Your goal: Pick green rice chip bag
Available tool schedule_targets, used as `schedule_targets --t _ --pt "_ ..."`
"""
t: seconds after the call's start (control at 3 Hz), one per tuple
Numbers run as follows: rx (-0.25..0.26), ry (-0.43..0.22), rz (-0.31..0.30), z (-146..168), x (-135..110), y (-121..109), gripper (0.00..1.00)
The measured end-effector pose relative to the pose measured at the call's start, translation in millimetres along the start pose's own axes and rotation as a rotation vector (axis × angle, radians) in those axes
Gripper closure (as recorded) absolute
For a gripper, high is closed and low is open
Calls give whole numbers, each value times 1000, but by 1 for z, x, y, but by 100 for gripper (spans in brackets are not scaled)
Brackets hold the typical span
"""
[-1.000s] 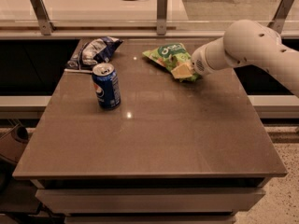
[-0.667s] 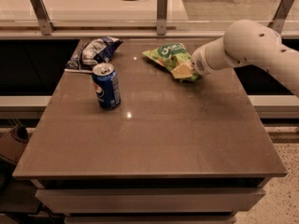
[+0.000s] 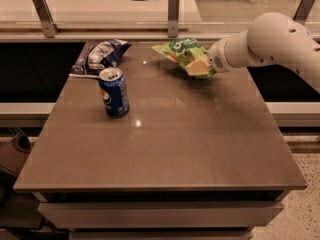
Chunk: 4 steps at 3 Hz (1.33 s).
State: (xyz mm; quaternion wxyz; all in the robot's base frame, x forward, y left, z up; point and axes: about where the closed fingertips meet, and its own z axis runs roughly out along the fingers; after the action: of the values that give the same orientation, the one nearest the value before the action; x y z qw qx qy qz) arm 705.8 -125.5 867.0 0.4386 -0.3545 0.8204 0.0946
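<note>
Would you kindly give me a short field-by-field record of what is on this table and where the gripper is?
gripper: gripper at far right of table, shut on the bag
target: green rice chip bag, tilted, held at its right end
can: blue soda can, upright, left of centre
other: blue-and-white snack bag, lying behind the can

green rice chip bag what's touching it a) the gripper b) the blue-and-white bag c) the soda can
a, the gripper is clamped on the green rice chip bag at its right end in the view, near the table's far edge; the soda can and blue-and-white bag sit apart to its left
</note>
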Motion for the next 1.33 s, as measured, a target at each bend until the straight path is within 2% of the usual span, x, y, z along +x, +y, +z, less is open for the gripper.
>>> schedule_targets --t 0.67,1.33 --pt "-15 -79 -27 -13 -23 -2 100" --pt "-6 -125 -91 -28 -54 1 100"
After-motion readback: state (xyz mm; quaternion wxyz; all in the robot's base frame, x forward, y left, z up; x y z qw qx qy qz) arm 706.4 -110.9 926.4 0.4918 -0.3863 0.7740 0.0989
